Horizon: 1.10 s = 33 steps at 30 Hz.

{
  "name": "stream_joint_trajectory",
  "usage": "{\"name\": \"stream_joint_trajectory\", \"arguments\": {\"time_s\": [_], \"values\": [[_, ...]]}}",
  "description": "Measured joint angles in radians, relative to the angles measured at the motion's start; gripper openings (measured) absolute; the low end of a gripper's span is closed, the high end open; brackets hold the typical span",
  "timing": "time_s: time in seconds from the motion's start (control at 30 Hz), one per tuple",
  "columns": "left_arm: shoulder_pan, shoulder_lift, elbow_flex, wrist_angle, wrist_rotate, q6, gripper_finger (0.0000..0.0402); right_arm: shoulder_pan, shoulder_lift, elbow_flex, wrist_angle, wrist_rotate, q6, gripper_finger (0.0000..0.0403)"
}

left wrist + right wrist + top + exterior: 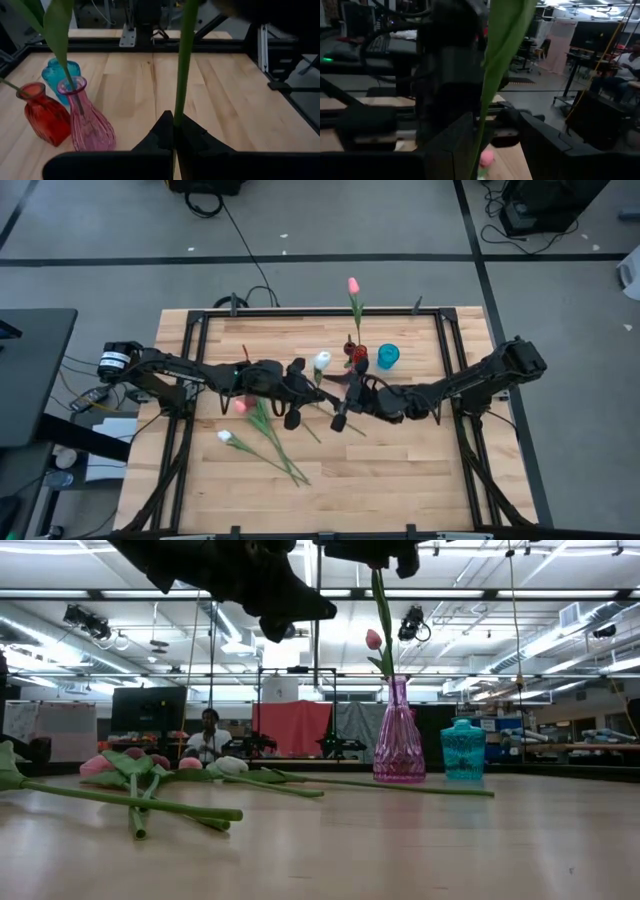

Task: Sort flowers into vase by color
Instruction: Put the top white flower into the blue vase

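Because the left gripper (174, 131) is closed tight on the green stem (184, 60) of a white tulip (322, 361), the flower stands lifted near the middle of the high view. Just right of it, the right gripper (492, 145) has its fingers apart around a leaf, so it seems to hold nothing. You see the pink vase (398, 735), red vase (44, 112) and teal vase (463, 749) close together right of centre. Other flowers (262, 432) lie at lower left. Free wood stays toward the lower right; the vases crowd the upper middle.
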Motion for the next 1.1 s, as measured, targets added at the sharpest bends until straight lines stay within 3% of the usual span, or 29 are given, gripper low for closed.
{"name": "stream_joint_trajectory", "arguments": {"time_s": [0.23,0.47,0.57,0.77,1.1], "values": [[0.000,0.000,0.000,-0.001,0.000,0.001,0.0007,-0.037,0.000,0.001,0.023,-0.099,0.023,0.0145],[-0.001,0.000,0.000,0.017,-0.050,0.028,0.0050,-0.046,0.000,0.001,0.023,-0.128,0.022,0.0021],[-0.001,0.000,0.000,0.018,-0.084,0.033,0.0089,-0.036,-0.001,0.001,0.015,-0.118,0.018,0.0017],[-0.001,-0.060,-0.016,0.017,-0.087,0.056,0.0150,0.037,-0.089,0.001,-0.116,0.004,0.019,0.0017],[-0.001,-0.101,-0.119,0.134,-0.031,0.054,0.0156,0.155,-0.326,0.001,-0.475,0.246,0.095,0.0017]]}}
